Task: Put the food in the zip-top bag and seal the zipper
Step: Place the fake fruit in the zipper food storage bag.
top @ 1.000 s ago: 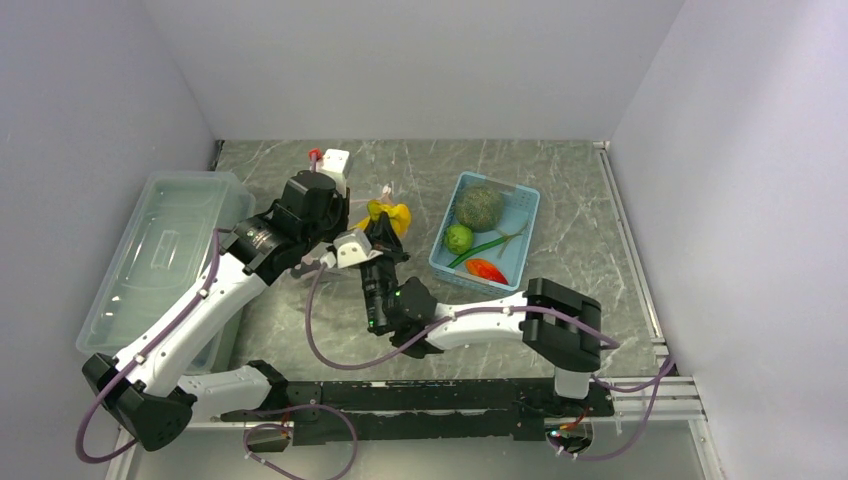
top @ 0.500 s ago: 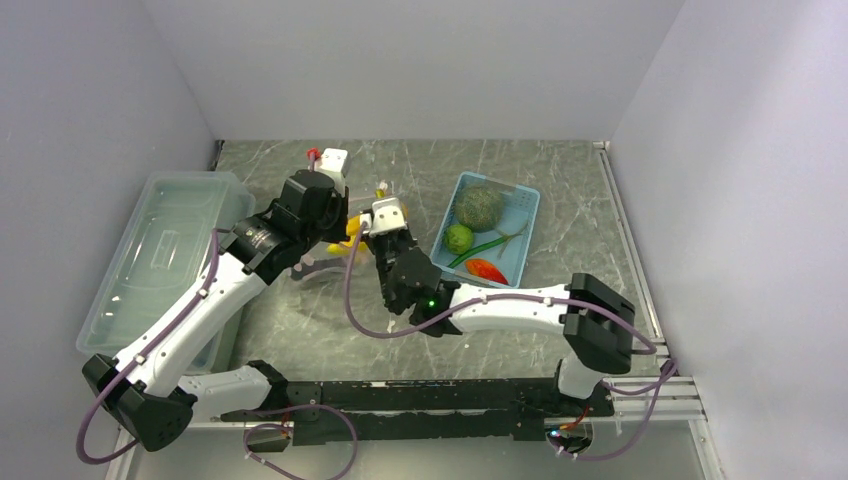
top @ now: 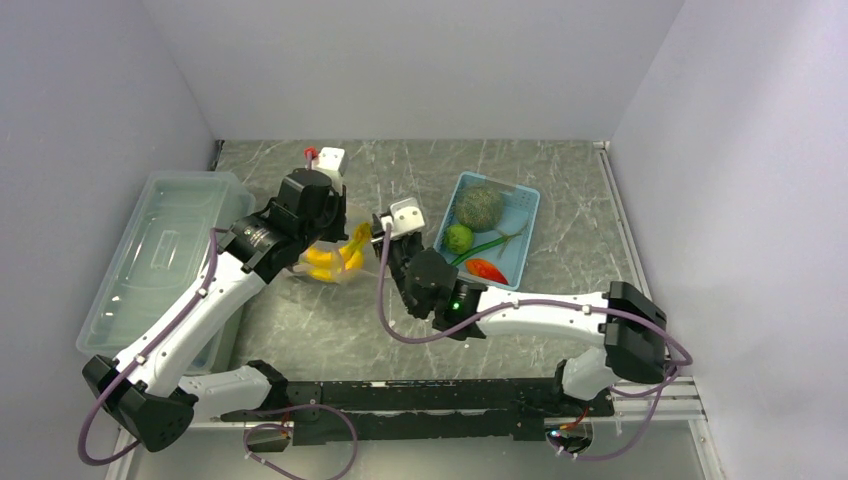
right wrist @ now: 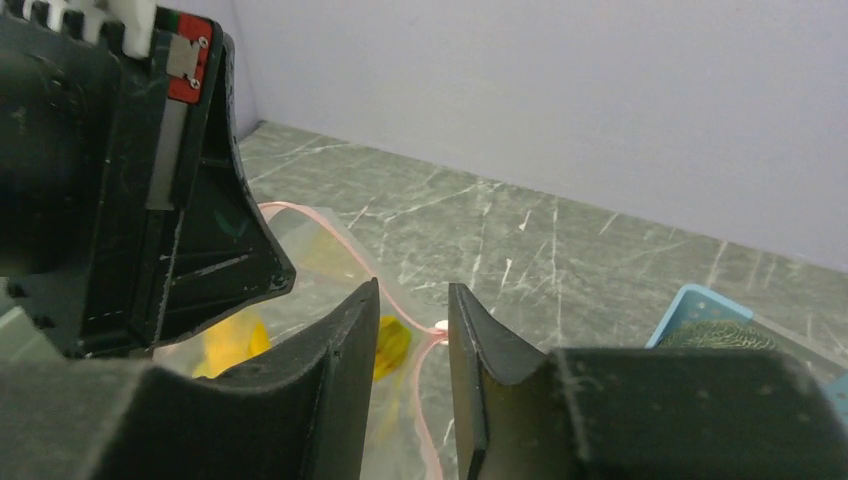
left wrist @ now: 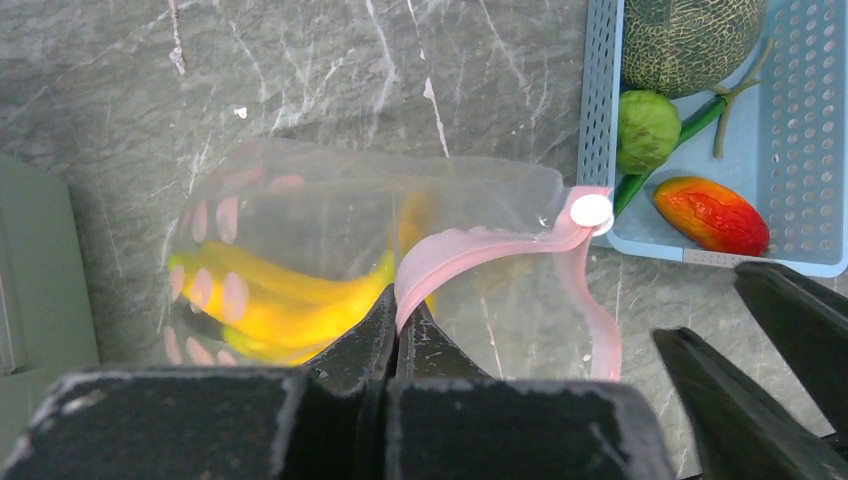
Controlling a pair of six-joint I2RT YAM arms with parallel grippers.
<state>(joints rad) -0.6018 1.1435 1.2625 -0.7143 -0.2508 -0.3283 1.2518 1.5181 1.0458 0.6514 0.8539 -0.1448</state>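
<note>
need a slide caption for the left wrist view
Left claw pinches the pink zipper of the clear bag, banana inside; blue basket beside.

No legible text, label, brand or number anywhere

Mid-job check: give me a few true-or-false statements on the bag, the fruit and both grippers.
1. The yellow banana lies inside the clear plastic bag. True.
2. The left gripper is open, clear of the bag. False: it is shut on the bag's pink zipper strip.
3. The red-orange fruit is in the bag. False: it lies in the light-blue perforated basket.
4. The right gripper is open, holding nothing. True.
5. The zipper is sealed. False: the strip gapes in a loop.
</note>
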